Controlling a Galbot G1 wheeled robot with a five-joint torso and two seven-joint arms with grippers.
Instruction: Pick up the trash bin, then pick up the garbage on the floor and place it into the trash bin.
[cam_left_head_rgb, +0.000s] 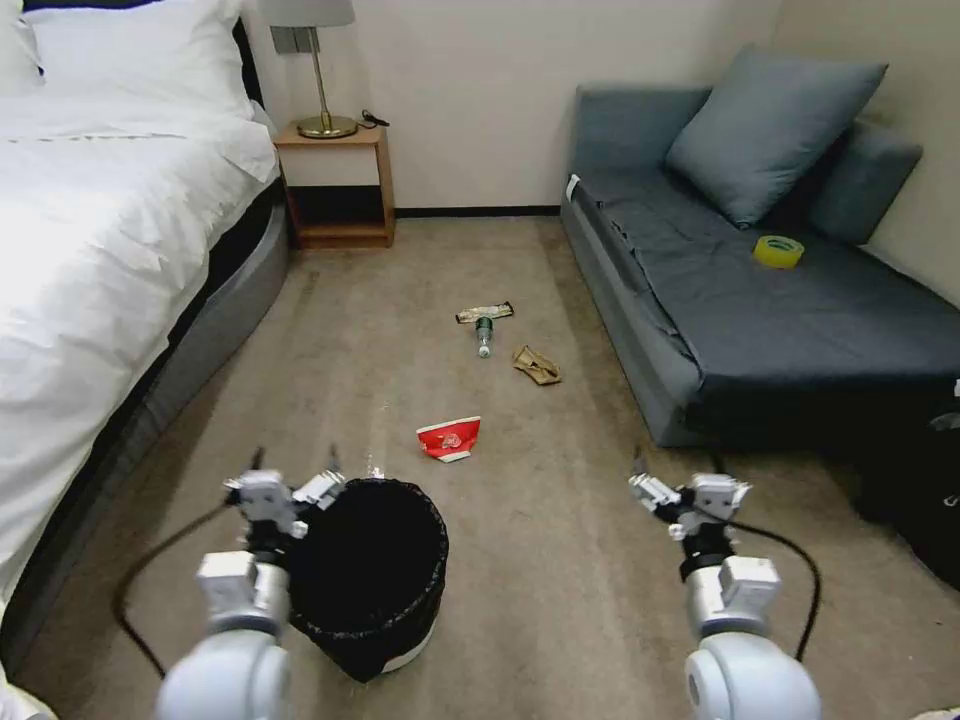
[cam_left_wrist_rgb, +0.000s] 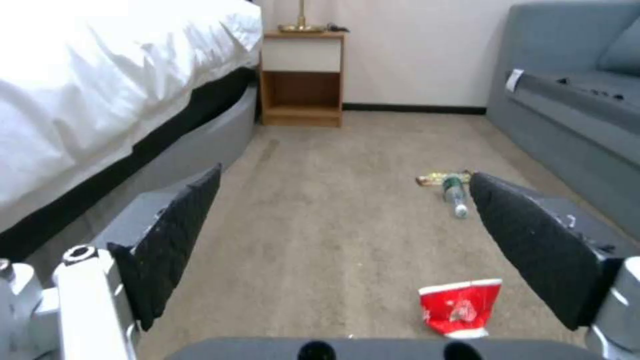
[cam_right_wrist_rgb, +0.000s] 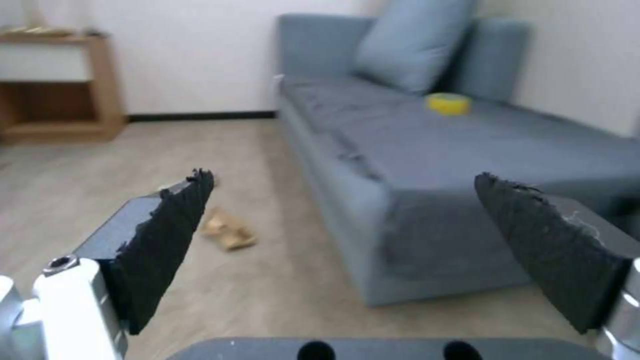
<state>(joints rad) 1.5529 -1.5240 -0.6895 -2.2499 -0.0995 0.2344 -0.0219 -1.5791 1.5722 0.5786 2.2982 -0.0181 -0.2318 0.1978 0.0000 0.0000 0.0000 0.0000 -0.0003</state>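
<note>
Your left gripper (cam_left_head_rgb: 295, 470) hangs with fingers spread and empty, just beside the trash bin (cam_left_head_rgb: 372, 570), whose rim lies on its inner side. That bin stands on the carpet (cam_left_head_rgb: 540, 560) far nearer this arm than your right gripper (cam_left_head_rgb: 672, 485), also spread and empty.

Both arms extended forward, left claw (cam_left_head_rgb: 295, 462) and right claw (cam_left_head_rgb: 665, 470) spread (empty)

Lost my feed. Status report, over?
Left gripper open beside the bin, not holding it. Right gripper open, empty, over bare carpet. Carton, bottle, wrapper, paper bag all on the floor ahead. Path clear.
</note>
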